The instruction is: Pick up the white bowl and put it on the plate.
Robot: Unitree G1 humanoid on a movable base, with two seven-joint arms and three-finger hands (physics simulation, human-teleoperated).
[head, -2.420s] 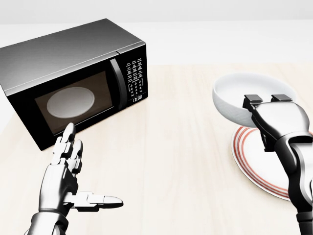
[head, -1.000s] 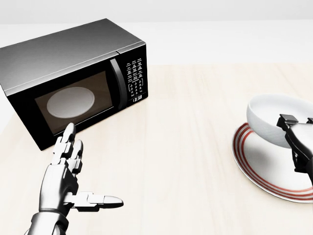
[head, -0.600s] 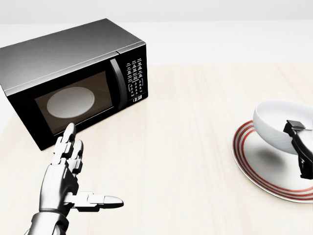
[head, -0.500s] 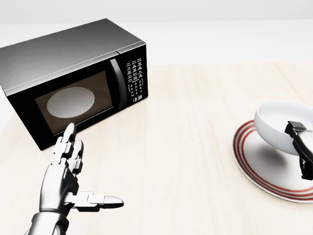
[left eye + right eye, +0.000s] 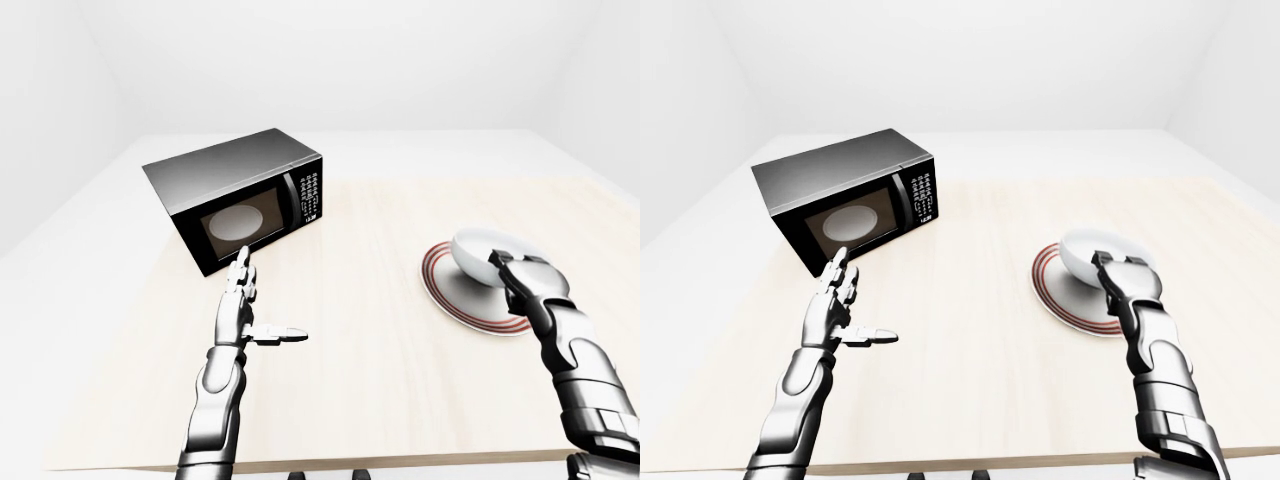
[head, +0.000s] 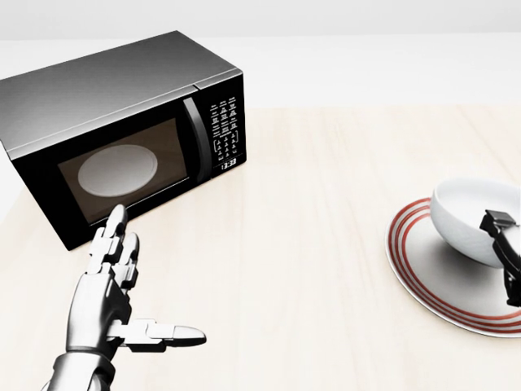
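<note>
The white bowl (image 6: 468,216) is over the red-rimmed plate (image 6: 427,273) at the right of the head view, low on it or just above it. My right hand (image 6: 501,232) is shut on the bowl's near rim, fingers hooked over the edge; it also shows in the left-eye view (image 5: 515,268). My left hand (image 6: 122,285) is open and empty, fingers spread, thumb pointing right, held above the table at the lower left below the microwave.
A black microwave (image 6: 122,130) with its door shut stands at the upper left of the wooden table (image 6: 309,244). The table's near edge shows in the left-eye view (image 5: 330,462). White floor and walls lie around.
My right hand has carried the bowl rightward and down, from above the plate's upper left edge to low over the plate. The left hand has not moved.
</note>
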